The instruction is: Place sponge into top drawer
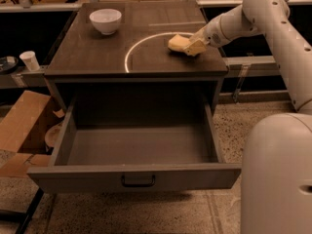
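Observation:
The pale-yellow sponge (177,42) lies on the dark cabinet top (97,57), right of centre, on the rim of a white painted circle. My gripper (193,46) reaches in from the right and sits against the sponge's right end, low over the top. The top drawer (131,177) is pulled fully out below the cabinet top; its inside shows nothing in it, and its small dark handle (138,181) faces the front.
A white bowl (106,20) stands at the back left of the cabinet top. A paper cup (30,60) sits on a ledge at the left, with a cardboard box (24,126) on the floor below. My white body (278,174) fills the lower right.

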Controlling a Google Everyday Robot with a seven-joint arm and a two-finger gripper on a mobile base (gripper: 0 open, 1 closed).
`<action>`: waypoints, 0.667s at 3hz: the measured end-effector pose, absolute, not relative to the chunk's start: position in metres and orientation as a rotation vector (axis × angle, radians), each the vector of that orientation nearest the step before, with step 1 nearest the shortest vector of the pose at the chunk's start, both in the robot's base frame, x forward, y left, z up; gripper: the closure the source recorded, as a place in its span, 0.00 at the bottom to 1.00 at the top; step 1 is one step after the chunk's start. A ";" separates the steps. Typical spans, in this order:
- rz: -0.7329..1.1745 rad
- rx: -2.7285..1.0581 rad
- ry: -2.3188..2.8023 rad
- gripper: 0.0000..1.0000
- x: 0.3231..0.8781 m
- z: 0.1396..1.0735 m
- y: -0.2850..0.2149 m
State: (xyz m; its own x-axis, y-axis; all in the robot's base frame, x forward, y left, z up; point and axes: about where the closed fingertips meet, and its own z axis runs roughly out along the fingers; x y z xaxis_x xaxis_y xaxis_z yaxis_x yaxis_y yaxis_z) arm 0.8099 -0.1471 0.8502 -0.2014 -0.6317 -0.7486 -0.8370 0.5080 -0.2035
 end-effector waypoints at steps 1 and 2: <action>0.394 -1.268 1.840 1.00 0.780 0.863 -0.114; 0.394 -1.268 1.840 1.00 0.780 0.863 -0.114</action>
